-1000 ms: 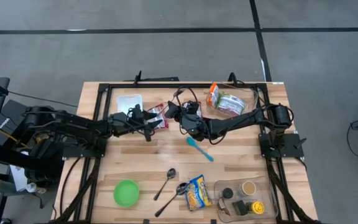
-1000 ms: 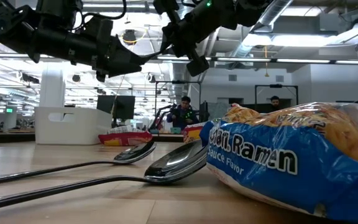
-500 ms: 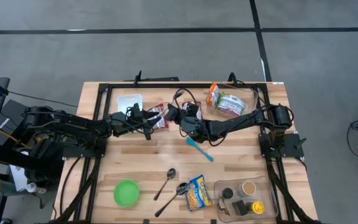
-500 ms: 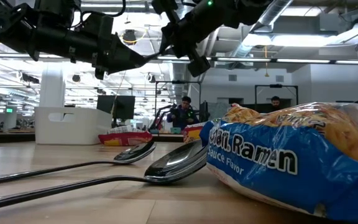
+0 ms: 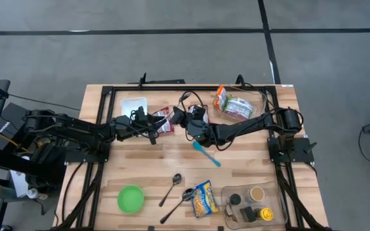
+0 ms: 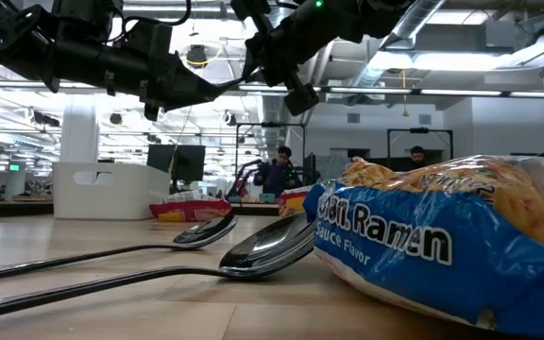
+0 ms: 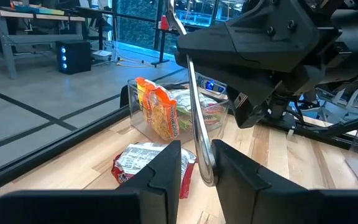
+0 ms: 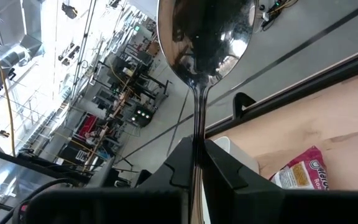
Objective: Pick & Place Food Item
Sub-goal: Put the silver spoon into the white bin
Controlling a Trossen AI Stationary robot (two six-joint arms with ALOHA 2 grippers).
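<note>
A metal spoon (image 7: pixel 194 112) is held up over the table's far middle, between my two grippers. My right gripper (image 5: pixel 184 117) is shut on it; the spoon's bowl (image 8: pixel 204 37) sticks out past the fingers. My left gripper (image 7: pixel 197 171) faces it, open. Its two fingers stand on either side of the handle's free end (image 7: pixel 205 177). Below them a red food packet (image 7: pixel 148 165) lies flat on the wood. A blue-and-yellow ramen packet (image 5: pixel 204 197) lies near the front edge. My right gripper pinches the spoon's handle (image 8: pixel 197 134) between its two fingers, a short way below the bowl. The fingers come level from the table's right. The spoon is lifted clear of the table, and its handle reaches over into my left gripper. My left gripper has the handle's end close to one finger (image 7: pixel 229 168); I cannot tell whether it touches.
A clear box (image 5: pixel 236 106) with packets stands at the far right and a white container (image 5: pixel 133 106) at the far left. A blue spatula (image 5: pixel 205 154), two spoons (image 5: pixel 175 191), a green bowl (image 5: pixel 130 197) and a clear tray with jars (image 5: pixel 252 202) lie nearer.
My left gripper's fingers have drawn closer together around the spoon's handle. Both arms have kept their place, and the spoon has stayed up in my right gripper.
</note>
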